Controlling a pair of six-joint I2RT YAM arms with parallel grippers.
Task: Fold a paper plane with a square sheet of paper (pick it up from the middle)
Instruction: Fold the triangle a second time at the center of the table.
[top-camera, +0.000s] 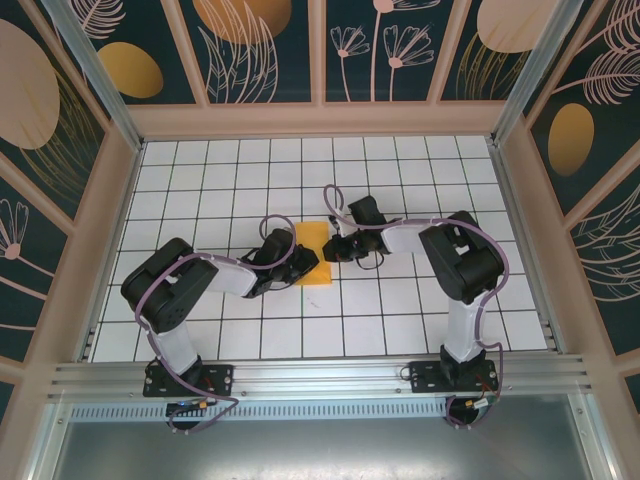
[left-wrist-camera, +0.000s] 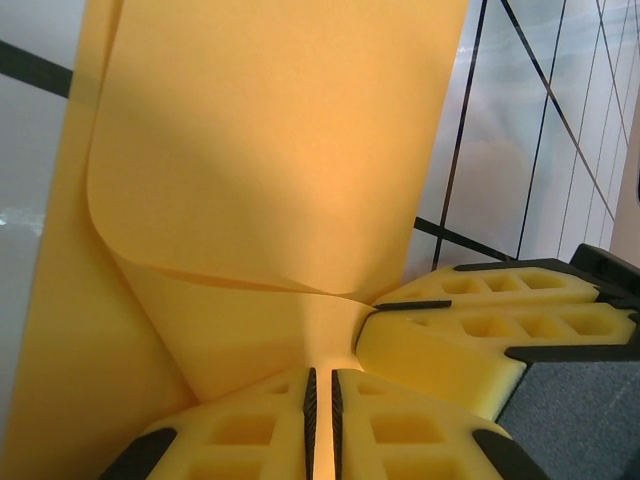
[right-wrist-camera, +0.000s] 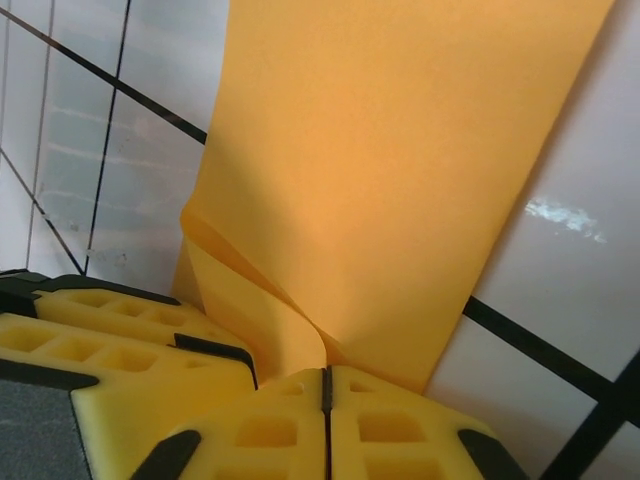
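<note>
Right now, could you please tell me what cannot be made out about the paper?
- Top external: paper sides hidden under the left claw and right claw; creases too small.
- Left wrist: its far edges cut off by the frame.
- Right wrist: edge hidden between the fingers.

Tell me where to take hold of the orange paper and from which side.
I'd pinch the paper at its raised edge, where the folded-over layer curls off the table, coming in low from the side; elsewhere it lies flat with no lip. The left gripper and right gripper are both slightly open at that edge.
</note>
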